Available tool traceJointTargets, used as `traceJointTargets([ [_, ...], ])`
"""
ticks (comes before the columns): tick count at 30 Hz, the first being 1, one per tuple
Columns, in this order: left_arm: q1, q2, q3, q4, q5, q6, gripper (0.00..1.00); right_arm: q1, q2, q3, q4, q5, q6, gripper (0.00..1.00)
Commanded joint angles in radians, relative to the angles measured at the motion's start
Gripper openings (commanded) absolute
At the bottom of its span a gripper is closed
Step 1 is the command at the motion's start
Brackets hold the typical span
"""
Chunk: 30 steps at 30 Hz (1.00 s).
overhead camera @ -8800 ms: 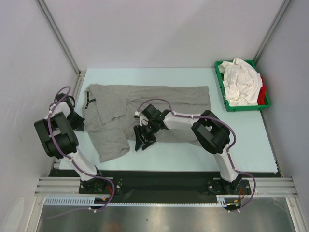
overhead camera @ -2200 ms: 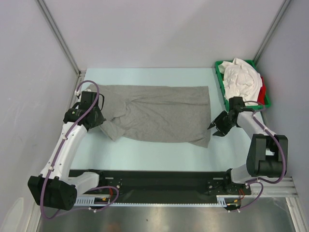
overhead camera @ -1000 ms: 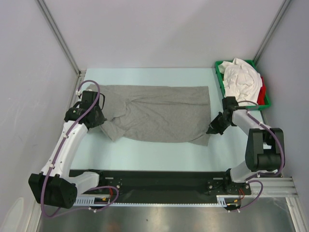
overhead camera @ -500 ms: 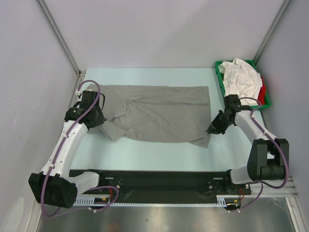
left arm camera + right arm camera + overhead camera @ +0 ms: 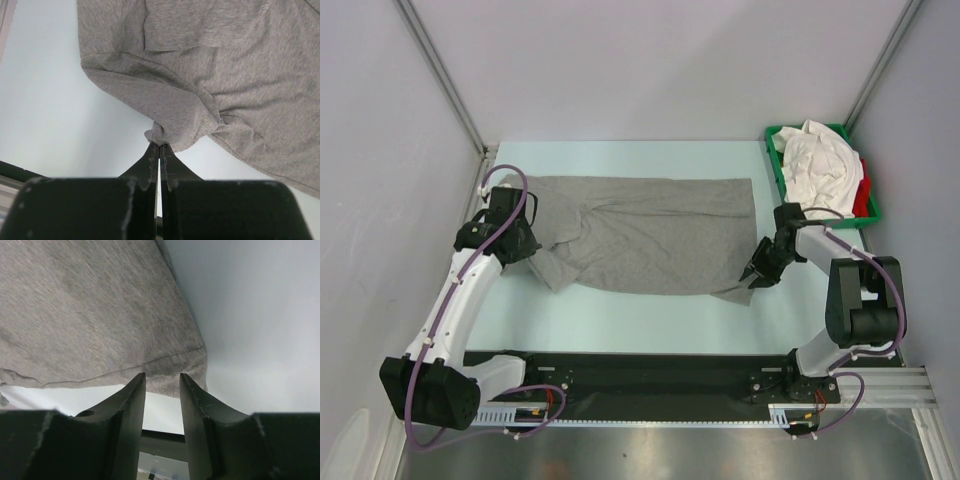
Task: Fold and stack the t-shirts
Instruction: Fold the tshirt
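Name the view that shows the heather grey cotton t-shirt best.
Top external: the whole heather grey cotton t-shirt lies spread. Left wrist shows only part of it, with a bunched fold pinched in the left gripper; right wrist only a hem corner at the open right gripper.

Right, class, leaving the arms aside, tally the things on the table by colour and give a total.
Grey: 1 t-shirt
White: 1 heap of cloth, garments within uncountable
Red: 1 piece of cloth
Green: 1 tray
Total: 4
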<state>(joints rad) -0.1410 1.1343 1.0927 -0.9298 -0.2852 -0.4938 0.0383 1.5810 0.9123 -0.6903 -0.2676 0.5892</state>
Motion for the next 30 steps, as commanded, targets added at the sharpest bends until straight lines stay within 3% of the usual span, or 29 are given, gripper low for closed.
traceJointTargets([
  [1, 0.007, -0.014, 0.019, 0.020, -0.012, 0.012, 0.00, 0.003, 0.005, -0.019, 0.031, 0.005, -0.022, 0.39],
  [4, 0.011, -0.014, 0.019, 0.020, -0.009, 0.009, 0.00, 0.000, 0.025, -0.029, 0.043, 0.011, -0.028, 0.29],
  [8, 0.014, -0.013, 0.021, 0.022, -0.005, 0.009, 0.00, 0.008, 0.028, -0.010, 0.040, 0.011, -0.037, 0.08],
  [11, 0.017, -0.016, 0.021, 0.020, -0.008, 0.008, 0.00, 0.011, 0.014, 0.039, 0.000, 0.033, -0.063, 0.02],
  [21, 0.021, -0.013, 0.019, 0.023, -0.006, 0.009, 0.00, 0.043, -0.003, 0.241, -0.167, 0.073, -0.112, 0.00],
  [30, 0.023, -0.005, 0.018, 0.025, -0.002, 0.011, 0.01, 0.069, -0.044, 0.303, -0.268, 0.080, -0.132, 0.00],
])
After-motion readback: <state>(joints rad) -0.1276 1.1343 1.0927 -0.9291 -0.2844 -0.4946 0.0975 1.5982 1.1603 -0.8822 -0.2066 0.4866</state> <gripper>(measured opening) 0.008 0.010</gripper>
